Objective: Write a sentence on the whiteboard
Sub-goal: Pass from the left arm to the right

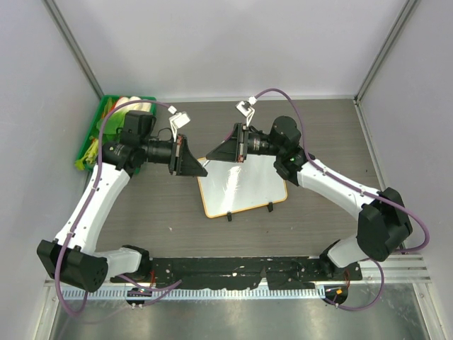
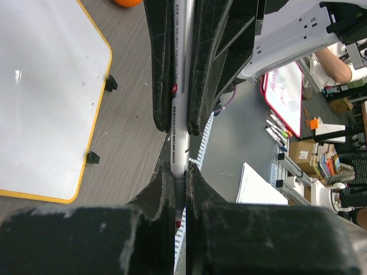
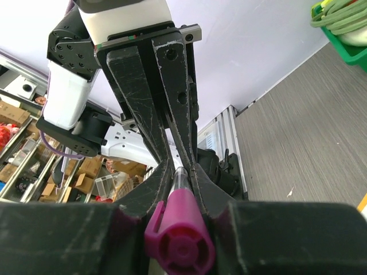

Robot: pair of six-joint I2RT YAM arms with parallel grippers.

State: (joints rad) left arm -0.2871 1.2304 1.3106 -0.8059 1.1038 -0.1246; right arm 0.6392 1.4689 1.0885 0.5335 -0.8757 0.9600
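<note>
The whiteboard (image 1: 244, 185) lies flat on the table with an orange frame and two black clip feet. Its face is blank, so the sentence is not in view. It also shows in the left wrist view (image 2: 46, 97). My left gripper (image 1: 204, 172) and right gripper (image 1: 210, 156) meet tip to tip above the board's far left corner. Both are shut on one marker (image 2: 179, 103) with a white barrel. The left gripper (image 2: 179, 169) holds the end with a small red tip. The right gripper (image 3: 182, 169) holds the end with the purple-pink cap (image 3: 179, 240).
A green bin (image 1: 117, 127) of items stands at the table's far left corner. An orange object (image 2: 126, 2) lies beyond the board. Off the table, another whiteboard with red writing (image 2: 284, 94) and several pens lie on a surface.
</note>
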